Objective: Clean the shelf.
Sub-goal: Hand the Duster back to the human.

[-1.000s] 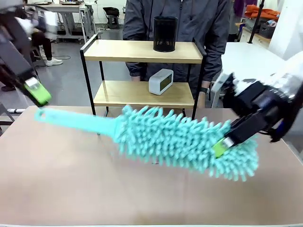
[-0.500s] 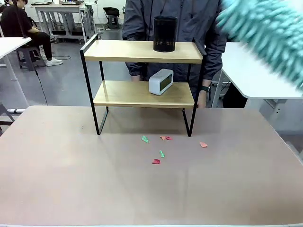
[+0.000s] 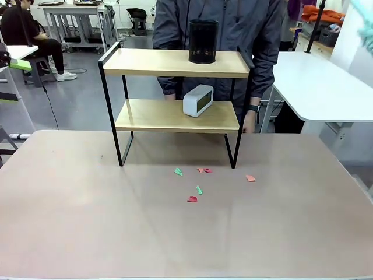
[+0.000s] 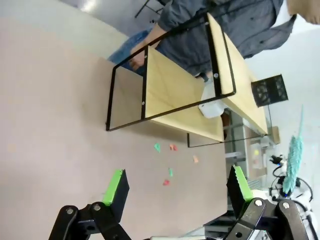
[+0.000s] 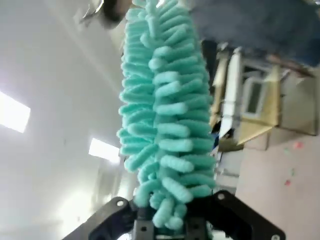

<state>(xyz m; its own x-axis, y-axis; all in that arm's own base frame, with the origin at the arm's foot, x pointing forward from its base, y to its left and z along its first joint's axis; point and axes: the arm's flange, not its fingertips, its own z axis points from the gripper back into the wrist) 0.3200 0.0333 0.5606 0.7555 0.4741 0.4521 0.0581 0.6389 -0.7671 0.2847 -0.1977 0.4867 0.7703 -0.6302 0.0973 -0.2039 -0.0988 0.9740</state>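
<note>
Your right gripper (image 5: 165, 220) is clamped on the turquoise duster (image 5: 167, 115), gripping it low among the fluffy fingers, with the head standing up and away from the jaws in the right wrist view; the handle is hidden there, so you cannot tell how square the hold is, and a grip on soft pile like that could let the tool twist or slip once it drags on wood. Your left gripper (image 4: 175, 187) hangs wide and empty, high over the table (image 3: 87, 221). Out ahead, the shelf (image 3: 175, 63) stands at the far side of the table, and right behind it is the person (image 3: 233, 23), one hand (image 3: 249, 121) down by the right rear leg, so a wide sweep risks brushing them. Watch the top board: the black mesh cup (image 3: 204, 41) sits there and looks light enough to tip or slide off under a push. On the lower board the white clock (image 3: 198, 100) sits angled at the middle, tight under the upper tier, and the duster head could shove it off the back. Note the paper scraps (image 3: 198, 189) scattered in front of the legs; a low pass would scatter them further.
</note>
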